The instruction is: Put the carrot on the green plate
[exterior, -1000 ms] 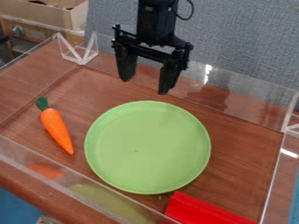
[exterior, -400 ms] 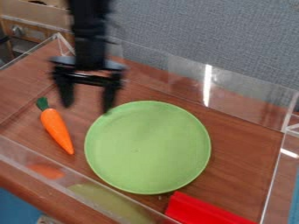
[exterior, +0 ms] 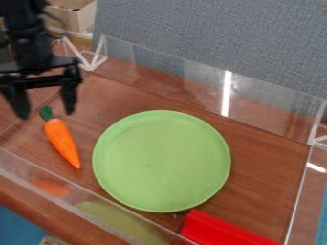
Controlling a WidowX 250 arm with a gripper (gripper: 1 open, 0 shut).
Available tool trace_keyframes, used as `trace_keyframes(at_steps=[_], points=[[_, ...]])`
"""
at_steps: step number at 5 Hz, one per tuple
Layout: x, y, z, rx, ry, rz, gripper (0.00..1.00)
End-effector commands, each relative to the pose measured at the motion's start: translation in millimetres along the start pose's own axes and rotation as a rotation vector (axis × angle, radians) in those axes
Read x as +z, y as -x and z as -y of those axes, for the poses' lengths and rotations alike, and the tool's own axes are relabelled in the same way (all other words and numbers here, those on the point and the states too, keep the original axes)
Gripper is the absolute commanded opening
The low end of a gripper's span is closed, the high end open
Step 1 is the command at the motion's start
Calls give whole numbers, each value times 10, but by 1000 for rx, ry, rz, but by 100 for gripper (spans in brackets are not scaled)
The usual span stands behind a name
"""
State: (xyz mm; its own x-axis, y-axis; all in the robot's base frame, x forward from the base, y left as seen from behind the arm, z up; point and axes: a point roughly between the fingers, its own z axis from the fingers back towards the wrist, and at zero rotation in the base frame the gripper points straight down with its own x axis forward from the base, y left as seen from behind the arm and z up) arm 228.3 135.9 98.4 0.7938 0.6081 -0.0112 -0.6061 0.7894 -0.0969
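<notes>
The carrot (exterior: 60, 139) lies on the wooden table at the left, orange body tapering toward the front, green stem pointing away. The green plate (exterior: 163, 159) sits flat in the middle, with nothing on it. My gripper (exterior: 42, 100) hangs just above and behind the carrot's stem end, its dark fingers (exterior: 71, 98) spread wide open with nothing between them. It does not touch the carrot.
Clear acrylic walls (exterior: 255, 91) fence the table on all sides. A flat red block (exterior: 224, 231) lies at the front edge right of the plate. Cardboard boxes (exterior: 71, 14) stand behind the back left corner.
The gripper has swept from above the plate's far side leftward and toward the front, ending over the carrot's stem end. It stayed open. Carrot and plate have not moved.
</notes>
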Motion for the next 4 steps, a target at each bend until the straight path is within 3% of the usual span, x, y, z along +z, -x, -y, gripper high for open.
trace_keyframes(at_steps=[1,3,4], points=[[5,-69,-19,86,11,45,100],[-217,-139,30,168,16,44,100],[-257,-217,-11,258,14,49,100]])
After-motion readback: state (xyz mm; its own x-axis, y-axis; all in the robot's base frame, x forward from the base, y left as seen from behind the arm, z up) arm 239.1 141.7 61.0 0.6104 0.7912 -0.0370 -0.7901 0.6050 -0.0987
